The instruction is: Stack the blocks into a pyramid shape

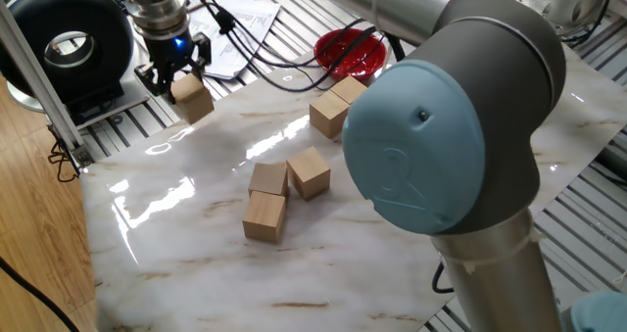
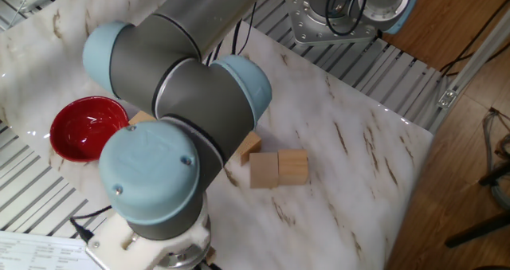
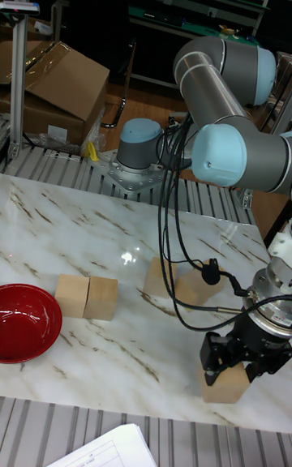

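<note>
Wooden blocks, six, light tan, plain cubes. Held block (image 1: 194, 99) sits tilted between black fingers, raised off the marble near its edge; pair of blocks (image 1: 332, 105) lie side by side, touching, close to a red bowl. Cluster of three blocks (image 1: 284, 192) rests mid-slab, faces touching, slightly skewed.

One fixed view looks down from close behind the arm's big blue elbow joint (image 1: 421, 146), which fills its right half, and faces across the marble counter (image 1: 186, 263) toward the end effector (image 1: 174, 70) at the far left edge. The other fixed view looks steeply down from the opposite side, again near the arm, with the arm's base (image 2: 339, 15) at the top. The tall fixed view stands lower, probably just off the counter's edge, and faces the base and the shelving behind. All three share the red bowl (image 1: 349, 50) and the blocks (image 1: 286, 193) mid-counter.
</note>
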Robot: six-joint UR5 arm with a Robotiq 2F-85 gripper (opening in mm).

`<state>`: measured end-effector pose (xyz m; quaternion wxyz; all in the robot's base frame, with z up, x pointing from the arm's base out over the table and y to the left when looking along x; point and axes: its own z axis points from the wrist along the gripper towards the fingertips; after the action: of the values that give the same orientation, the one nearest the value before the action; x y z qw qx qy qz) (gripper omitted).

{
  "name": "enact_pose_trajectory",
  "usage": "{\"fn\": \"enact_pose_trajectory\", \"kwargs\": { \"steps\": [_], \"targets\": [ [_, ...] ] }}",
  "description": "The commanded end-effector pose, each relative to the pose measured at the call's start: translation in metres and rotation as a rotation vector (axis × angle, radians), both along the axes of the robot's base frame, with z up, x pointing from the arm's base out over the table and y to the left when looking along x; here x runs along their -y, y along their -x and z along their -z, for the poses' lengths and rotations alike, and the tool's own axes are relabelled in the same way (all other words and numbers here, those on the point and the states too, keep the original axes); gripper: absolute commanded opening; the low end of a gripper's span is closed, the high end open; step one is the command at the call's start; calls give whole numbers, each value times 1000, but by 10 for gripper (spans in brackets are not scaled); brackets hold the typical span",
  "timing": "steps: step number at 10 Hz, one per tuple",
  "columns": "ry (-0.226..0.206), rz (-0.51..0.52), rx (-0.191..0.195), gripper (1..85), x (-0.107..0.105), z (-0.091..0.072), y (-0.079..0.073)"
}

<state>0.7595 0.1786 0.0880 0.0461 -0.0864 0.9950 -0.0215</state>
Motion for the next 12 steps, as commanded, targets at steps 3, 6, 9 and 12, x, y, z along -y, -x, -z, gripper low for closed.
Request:
{"fn": "enact_pose_trajectory", "kwargs": {
  "steps": [3,6,9,12],
  "targets": [
    [-102,-294,204,10,-41,-17,-47],
    [25,-448,155,10,-18,-15,-39],
    [87,-656,133,10,-11,-15,-36],
    [142,-911,187,10,-19,-17,-43]
  ]
}}
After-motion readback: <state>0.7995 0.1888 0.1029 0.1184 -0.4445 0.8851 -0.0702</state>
